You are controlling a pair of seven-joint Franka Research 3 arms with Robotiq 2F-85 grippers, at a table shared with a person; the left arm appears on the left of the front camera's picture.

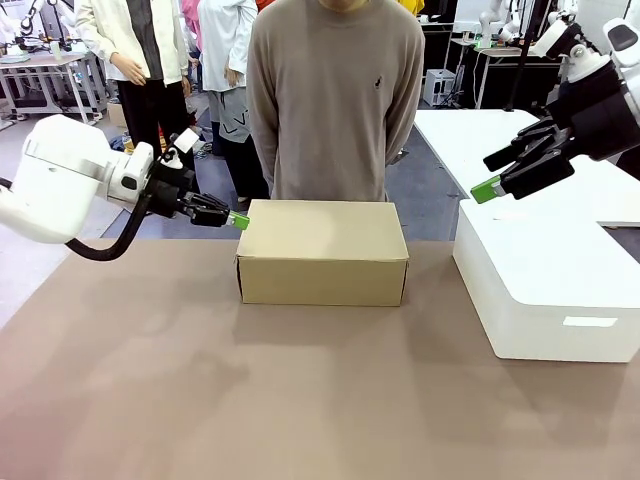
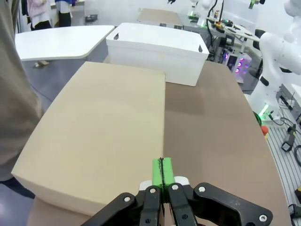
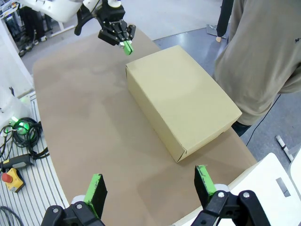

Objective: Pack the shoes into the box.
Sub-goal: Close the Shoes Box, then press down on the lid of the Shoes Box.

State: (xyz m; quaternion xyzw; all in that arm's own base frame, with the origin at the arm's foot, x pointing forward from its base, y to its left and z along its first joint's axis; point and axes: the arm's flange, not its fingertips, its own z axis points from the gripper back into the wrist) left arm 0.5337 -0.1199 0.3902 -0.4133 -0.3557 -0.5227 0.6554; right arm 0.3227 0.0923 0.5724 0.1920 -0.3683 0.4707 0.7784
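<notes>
So the tan cardboard shoebox [image 1: 322, 252] sits shut on the brown table [image 1: 200, 400], flap lid down flat, toward the far side right in front of a person in a beige sweater [image 1: 335, 100] who stands at the far edge. With the lid down you can't tell what's inside the box. The left tool [image 1: 238, 221] has its green pads [image 2: 162, 172] pressed tight together with nothing between them, and it hangs right at the box's upper left corner, at about lid height; from the front view I honestly can't tell if the tips touch the cardboard or just sit beside it. In the left wrist view the closed tips hover over the near edge of the lid, with the lid stretching away from them. The right tool [image 1: 497, 177] is up in the air on the right side, well apart from the shoebox, fingers [image 3: 205, 179] spread wide and holding nothing. It hangs above the big white rounded box [image 1: 545, 285] that sits on the table just to the right of the shoebox, with a gap between the two. The right wrist view looks down at the shoebox at an angle, with the left tool at its far corner. A white table [image 2: 61, 41] stands behind, off to the right of the person.
</notes>
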